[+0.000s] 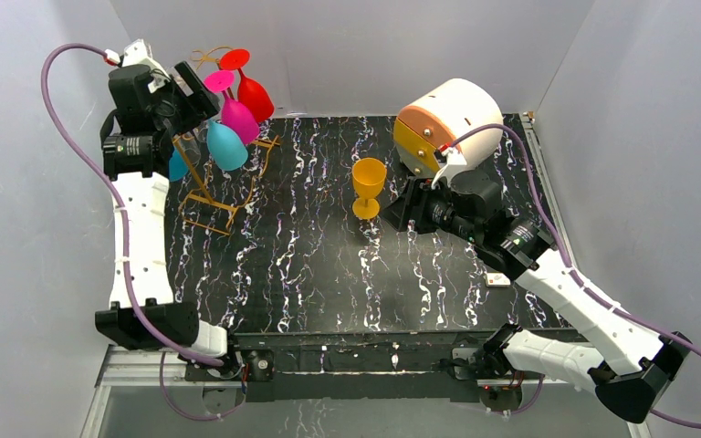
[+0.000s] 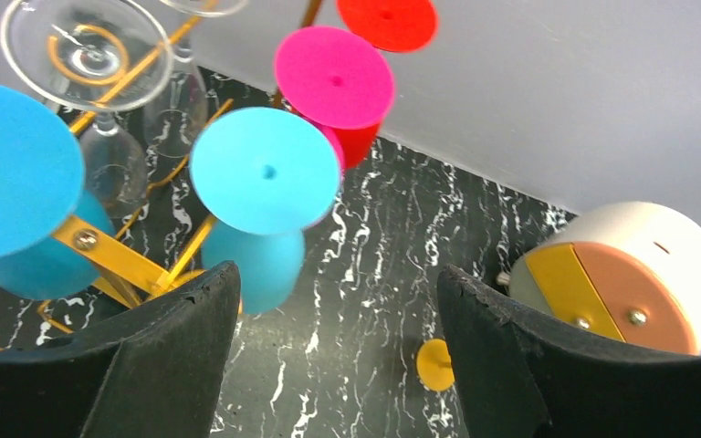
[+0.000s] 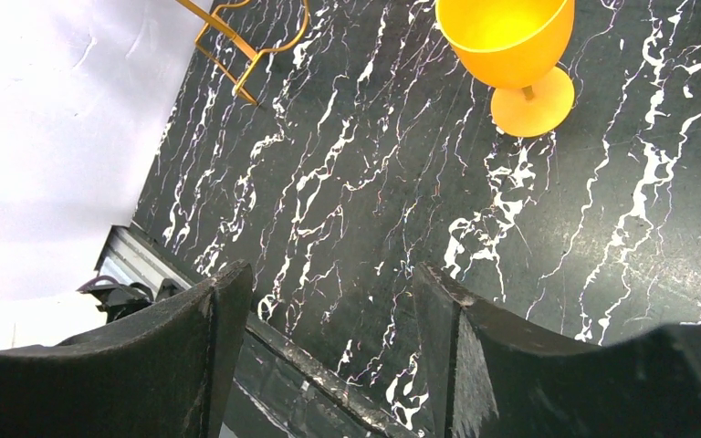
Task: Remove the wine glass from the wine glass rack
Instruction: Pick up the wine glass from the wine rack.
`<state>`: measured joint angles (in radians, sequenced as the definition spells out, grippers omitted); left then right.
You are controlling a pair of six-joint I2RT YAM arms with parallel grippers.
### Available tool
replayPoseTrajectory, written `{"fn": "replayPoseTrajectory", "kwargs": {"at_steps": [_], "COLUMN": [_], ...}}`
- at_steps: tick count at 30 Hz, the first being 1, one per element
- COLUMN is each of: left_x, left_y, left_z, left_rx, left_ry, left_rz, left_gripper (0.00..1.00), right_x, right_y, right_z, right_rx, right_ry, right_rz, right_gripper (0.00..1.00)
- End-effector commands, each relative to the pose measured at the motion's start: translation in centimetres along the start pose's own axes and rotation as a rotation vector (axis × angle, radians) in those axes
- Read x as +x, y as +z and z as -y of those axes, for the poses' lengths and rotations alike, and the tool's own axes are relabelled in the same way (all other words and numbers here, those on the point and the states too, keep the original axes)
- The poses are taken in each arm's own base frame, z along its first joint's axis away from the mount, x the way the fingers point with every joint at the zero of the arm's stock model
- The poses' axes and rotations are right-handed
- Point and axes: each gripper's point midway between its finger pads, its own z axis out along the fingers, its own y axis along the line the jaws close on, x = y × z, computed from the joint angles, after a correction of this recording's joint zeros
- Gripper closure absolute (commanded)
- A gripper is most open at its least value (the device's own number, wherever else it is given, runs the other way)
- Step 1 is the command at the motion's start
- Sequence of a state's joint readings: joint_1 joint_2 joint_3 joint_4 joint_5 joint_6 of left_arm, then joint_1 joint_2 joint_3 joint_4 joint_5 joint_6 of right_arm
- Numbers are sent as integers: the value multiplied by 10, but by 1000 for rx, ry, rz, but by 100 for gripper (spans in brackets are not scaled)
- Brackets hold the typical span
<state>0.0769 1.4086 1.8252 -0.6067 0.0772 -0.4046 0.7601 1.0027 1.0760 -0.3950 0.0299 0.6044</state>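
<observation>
The wine glass rack stands at the far left of the table, with a red glass, a pink glass and a blue glass hanging upside down from it. The left gripper hovers by the rack's top, jaws apart and empty. Its wrist view shows a clear glass on the hooks, which is hard to make out from above. An orange glass stands upright mid-table. The right gripper is just beside it, jaws apart and empty.

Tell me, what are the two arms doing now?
Left hand open, up at the rack beside a hanging teal glass. Right hand open, empty, near the orange glass standing on the table. Pink glass crowds the left hand.
</observation>
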Motion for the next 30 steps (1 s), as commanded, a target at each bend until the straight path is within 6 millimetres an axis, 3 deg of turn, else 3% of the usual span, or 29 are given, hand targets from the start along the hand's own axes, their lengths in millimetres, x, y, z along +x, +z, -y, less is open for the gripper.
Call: {"fn": "replayPoseTrajectory", "kwargs": {"at_steps": [1,9,14,25,30], "left_x": [-13,-20,-11,-9,-6], "left_y": [5,24,32,54,51], "left_z": [-13,-30,-41,-29,-43], "left_rx": [-34,-34,-41,49,-21], "left_ry": [-7,-58,-98,-178,-167], "left_rz": [7,5,-32,-56,-42], "left_gripper": [25,28,29,43,44], "right_x": [-9,-10,-9,-10,-18], "right_y": [-7,-10,-8,-4,-4], "right_z": [-4,-3,-1,0,-4], "right_rx": [-2,5,22,32,24], "right_ry": [8,31,27,32,30], "right_rz": [37,46,30,31,46], "right_gripper": [27,27,27,26,26]}}
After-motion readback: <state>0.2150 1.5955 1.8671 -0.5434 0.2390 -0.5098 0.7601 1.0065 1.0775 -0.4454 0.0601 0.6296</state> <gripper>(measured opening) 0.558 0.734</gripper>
